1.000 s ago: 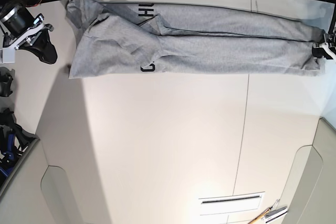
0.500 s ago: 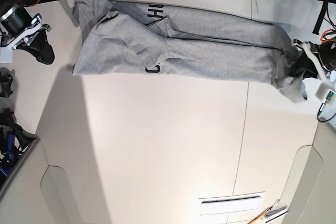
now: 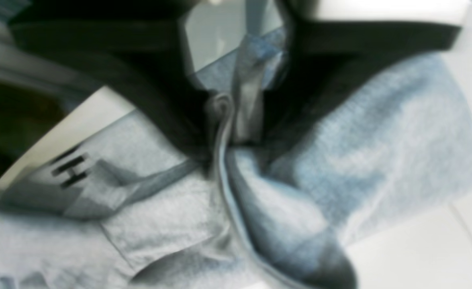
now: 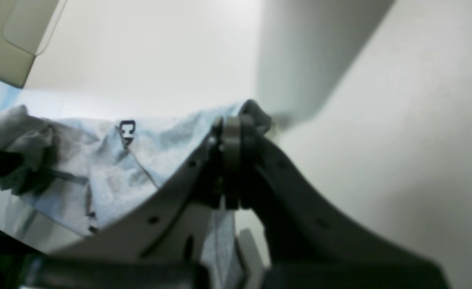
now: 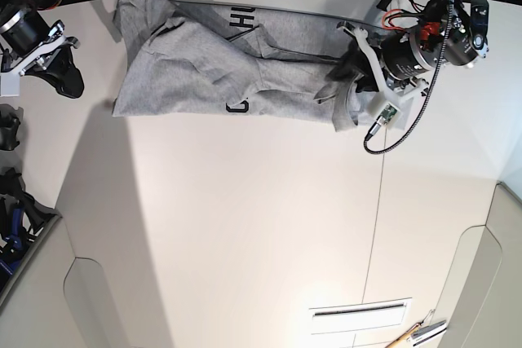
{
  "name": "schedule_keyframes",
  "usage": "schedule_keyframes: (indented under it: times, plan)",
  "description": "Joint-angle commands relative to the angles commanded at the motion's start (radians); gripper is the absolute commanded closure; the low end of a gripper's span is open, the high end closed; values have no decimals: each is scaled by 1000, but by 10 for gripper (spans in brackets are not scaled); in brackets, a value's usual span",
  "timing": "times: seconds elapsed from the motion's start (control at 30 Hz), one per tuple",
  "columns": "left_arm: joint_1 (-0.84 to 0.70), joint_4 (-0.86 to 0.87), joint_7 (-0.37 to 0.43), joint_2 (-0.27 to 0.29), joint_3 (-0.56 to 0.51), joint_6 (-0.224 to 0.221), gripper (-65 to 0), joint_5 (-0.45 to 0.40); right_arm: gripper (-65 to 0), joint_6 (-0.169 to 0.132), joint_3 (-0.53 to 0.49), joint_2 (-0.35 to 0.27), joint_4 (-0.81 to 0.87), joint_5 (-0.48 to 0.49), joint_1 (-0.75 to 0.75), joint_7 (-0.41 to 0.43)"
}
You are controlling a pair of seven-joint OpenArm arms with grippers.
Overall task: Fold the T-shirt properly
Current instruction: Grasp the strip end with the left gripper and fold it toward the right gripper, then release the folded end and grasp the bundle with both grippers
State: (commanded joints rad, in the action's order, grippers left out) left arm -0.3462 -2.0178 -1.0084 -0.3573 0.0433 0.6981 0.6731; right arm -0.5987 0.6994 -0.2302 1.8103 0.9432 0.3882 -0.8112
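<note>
My left gripper (image 5: 347,79) is clenched on the T-shirt (image 5: 212,71), which trails toward nine o'clock; my right gripper (image 5: 61,67), well apart, looks closed.

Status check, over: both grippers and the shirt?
Left gripper shut on the light grey cotton T-shirt, its end bunched. Right gripper off the shirt, at the table's edge. Nothing in the way.

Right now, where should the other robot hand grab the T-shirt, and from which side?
Probably the T-shirt at its loose corner nearest the right gripper, coming in low from that gripper's side of the table. That corner lies flat with a free edge, while the left gripper pinches the bunched opposite end.
</note>
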Motion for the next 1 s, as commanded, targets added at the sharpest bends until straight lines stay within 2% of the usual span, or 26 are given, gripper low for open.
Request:
schedule_keyframes:
  times: [0.03, 0.07, 0.1, 0.17, 0.2, 0.23, 0.27, 0.37, 0.53, 0.7, 1.0]
  plan:
    - [0, 26, 25, 1, -21, 0, -405, 8, 0, 0, 0, 0, 0, 0, 0, 0]
    - [0, 48, 51, 0, -44, 0, -439, 15, 0, 0, 0, 0, 0, 0, 0, 0]
    - [0, 63, 69, 0, -66, 0, -439, 27, -4, 0, 0, 0, 0, -1, 0, -1]
    - [0, 69, 73, 0, -107, 0, -439, 74, -269, 0, 0, 0, 0, -3, 0, -1]
    - [0, 69, 72, 0, -121, 0, -439, 106, -374, 0, 0, 0, 0, -12, 0, -1]
    - [0, 69, 67, 0, -134, 0, -439, 145, -439, 0, 0, 0, 0, -25, 0, -2]
    - [0, 69, 62, 0, -144, 0, -439, 181, -455, 0, 0, 0, -1, -29, 0, -22]
    - [0, 69, 60, 0, -153, 0, -439, 227, -454, 0, -2, 0, -15, -20, 1, -81]
    - [0, 68, 50, 0, -153, 0, -439, 233, -453, -1, -42, -1, -135, 40, 3, -116]
    - [0, 43, -6, 0, -153, 0, -438, 236, -451, 0, -140, 0, -220, 41, 3, -118]
    - [0, -61, -6, 0, -153, 0, -438, 236, -451, -1, -314, 1, -225, 56, 3, -117]
